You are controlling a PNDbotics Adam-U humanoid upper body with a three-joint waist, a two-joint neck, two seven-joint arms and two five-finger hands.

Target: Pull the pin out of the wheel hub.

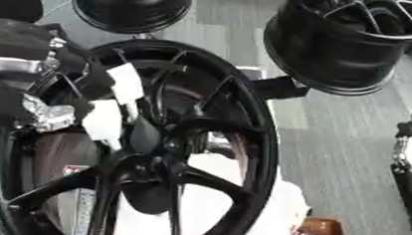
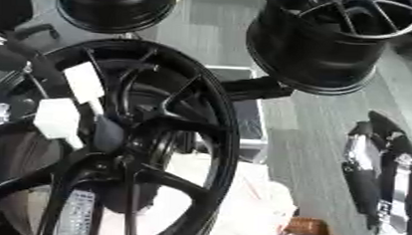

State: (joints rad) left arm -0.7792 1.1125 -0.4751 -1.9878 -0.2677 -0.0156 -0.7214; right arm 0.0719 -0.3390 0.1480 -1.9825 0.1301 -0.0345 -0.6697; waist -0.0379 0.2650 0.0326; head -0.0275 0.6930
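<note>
Currently: wheel lying flat, front and centre; pin not discernible at hub. Left hand at rim, fingers open. Right hand idle, fingers relaxed. Risk: blind grasp catches spokes; wheel tips.

1. The large wheel in front is black metal with a glossy, smooth finish; its spokes catch streaks of light.
2. Two pale tags near its hub look like matt white paper or tape.
3. The two rims behind, one at upper left and one at upper right, show the same smooth black sheen.
4. The left hand has crinkled, shiny silver metal against matt black casing.
5. The right hand looks like black plastic with silver strips.
6. The floor is grey and matt, with a faint grain.
7. A brown piece at the lower edge looks like polished wood.
</note>
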